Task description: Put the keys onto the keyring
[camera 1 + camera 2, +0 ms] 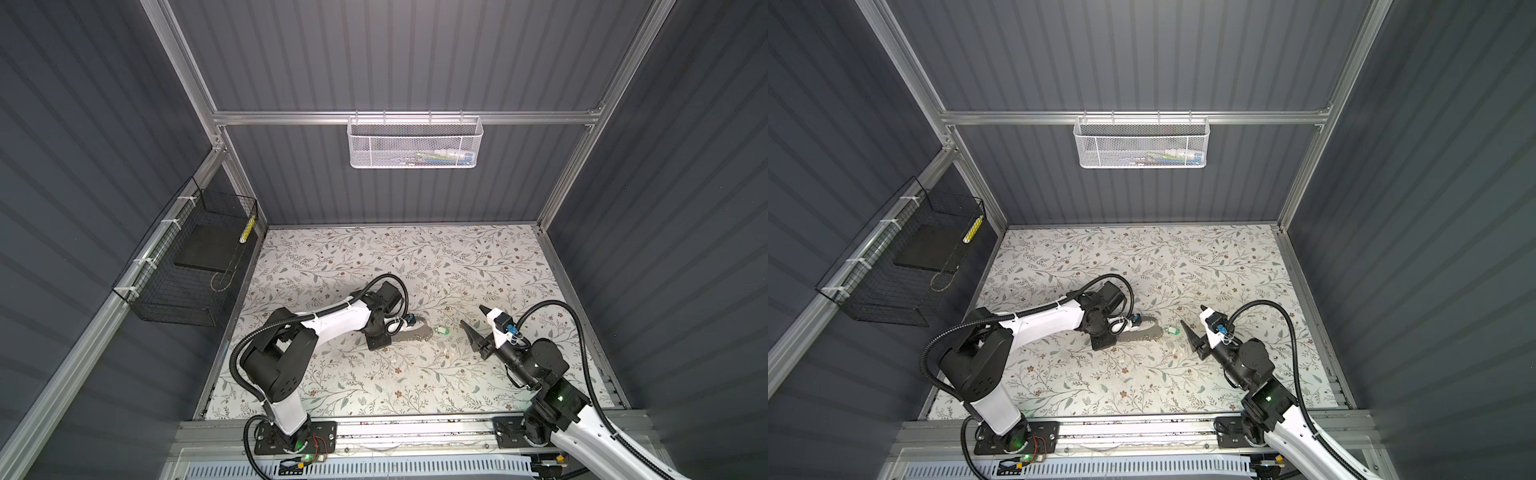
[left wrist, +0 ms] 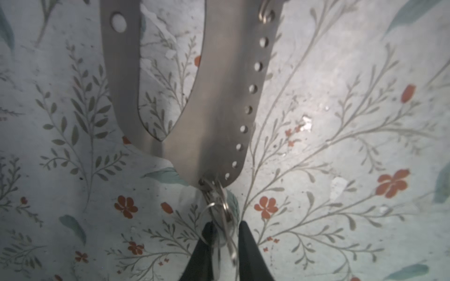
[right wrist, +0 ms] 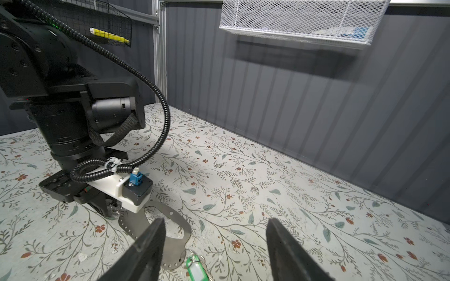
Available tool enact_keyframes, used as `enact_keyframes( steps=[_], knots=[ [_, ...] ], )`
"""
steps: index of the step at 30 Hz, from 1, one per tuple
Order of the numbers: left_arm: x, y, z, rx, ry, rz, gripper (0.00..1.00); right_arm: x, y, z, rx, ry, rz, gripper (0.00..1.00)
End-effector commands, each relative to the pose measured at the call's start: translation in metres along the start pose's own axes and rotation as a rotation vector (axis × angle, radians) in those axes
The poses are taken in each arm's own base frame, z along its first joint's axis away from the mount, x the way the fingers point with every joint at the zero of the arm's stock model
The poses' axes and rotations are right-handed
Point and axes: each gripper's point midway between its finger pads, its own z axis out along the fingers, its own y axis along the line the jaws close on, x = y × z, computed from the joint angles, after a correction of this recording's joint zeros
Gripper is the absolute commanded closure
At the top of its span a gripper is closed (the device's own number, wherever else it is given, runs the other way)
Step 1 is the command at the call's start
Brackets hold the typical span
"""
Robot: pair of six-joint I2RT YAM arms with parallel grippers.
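Note:
The keyring (image 2: 219, 109), a flat grey plate with a slot and a row of small holes, lies on the flowered table and shows in both top views (image 1: 415, 330) (image 1: 1148, 330). A silver key (image 2: 219, 219) with split rings hangs at one end of the plate, between the parted fingers of my left gripper (image 2: 225, 233). The right-hand fingertip (image 2: 246, 243) stands clear of the rings. The green-tagged key (image 3: 196, 268) lies at the plate's other end (image 3: 175, 233). Its ring touches the plate, and I cannot tell whether it is threaded. My right gripper (image 3: 216, 220) hovers open and empty beside it (image 1: 473, 315).
A white mesh basket (image 1: 415, 141) hangs on the back wall. A black wire basket (image 1: 187, 266) is fixed to the left wall. Grey ribbed walls close in the table on three sides. The left arm (image 3: 73, 121) stands low over the plate.

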Motion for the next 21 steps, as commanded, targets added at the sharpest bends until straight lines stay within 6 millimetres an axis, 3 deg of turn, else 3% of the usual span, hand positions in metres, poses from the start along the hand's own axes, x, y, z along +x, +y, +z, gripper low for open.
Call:
enact_keyframes(
  steps=[1,2,6,10,13,16,21],
  knots=[
    [0.015,0.009,-0.006,-0.048,0.023,-0.075,0.06,-0.002,-0.011,0.002,0.051,-0.019,0.029,0.29],
    [0.016,0.013,-0.009,-0.066,0.013,-0.097,0.00,0.001,-0.014,0.003,0.062,-0.012,0.041,0.27],
    [0.015,0.045,-0.038,-0.212,-0.129,-0.252,0.00,0.019,-0.032,0.010,0.122,0.055,0.083,0.23],
    [0.017,0.094,-0.081,-0.429,-0.362,-0.434,0.00,0.027,-0.062,0.015,0.237,0.075,0.095,0.16],
    [0.032,0.133,-0.103,-0.580,-0.509,-0.594,0.00,0.027,-0.094,0.017,0.340,0.041,0.133,0.11],
    [0.059,0.164,-0.103,-0.697,-0.579,-0.715,0.00,0.033,-0.120,0.020,0.405,0.074,0.134,0.08],
    [0.114,0.200,-0.081,-0.786,-0.666,-0.910,0.00,0.088,-0.163,0.012,0.461,0.178,0.259,0.01]
  ],
)
